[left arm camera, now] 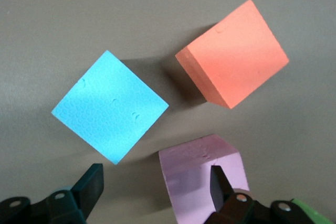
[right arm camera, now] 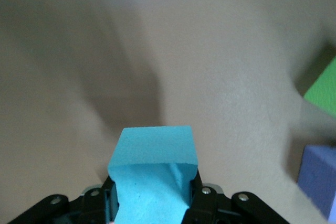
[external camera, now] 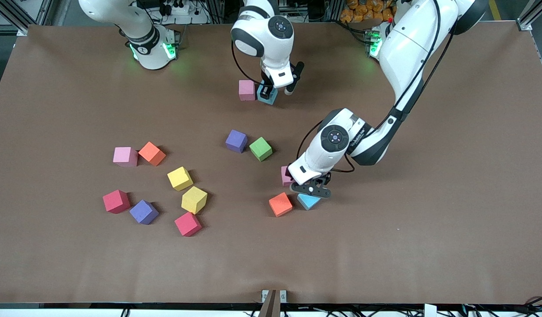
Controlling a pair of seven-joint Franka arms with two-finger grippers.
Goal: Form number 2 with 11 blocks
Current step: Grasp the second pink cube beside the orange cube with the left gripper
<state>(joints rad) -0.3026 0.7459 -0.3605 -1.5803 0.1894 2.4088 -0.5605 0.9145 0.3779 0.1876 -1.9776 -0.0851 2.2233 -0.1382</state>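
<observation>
My right gripper (external camera: pixel 267 93) is shut on a light blue block (right arm camera: pixel 153 150), held low right beside a pink block (external camera: pixel 247 90) near the bases. My left gripper (external camera: pixel 310 190) hangs open over a cluster of three blocks: a pink one (left arm camera: pixel 202 177), an orange one (left arm camera: pixel 233 53) and a second light blue one (left arm camera: pixel 110 106). One finger (left arm camera: pixel 220 184) overlaps the pink block, and nothing is gripped. A purple block (external camera: pixel 236 141) and a green block (external camera: pixel 260 149) lie side by side mid-table.
Toward the right arm's end lie loose blocks: pink (external camera: pixel 125 156), orange (external camera: pixel 152 153), two yellow (external camera: pixel 179 178) (external camera: pixel 194 200), purple (external camera: pixel 143 211) and two red cubes (external camera: pixel 116 201) (external camera: pixel 188 224). Brown table (external camera: pixel 429 220) stretches bare toward the left arm's end.
</observation>
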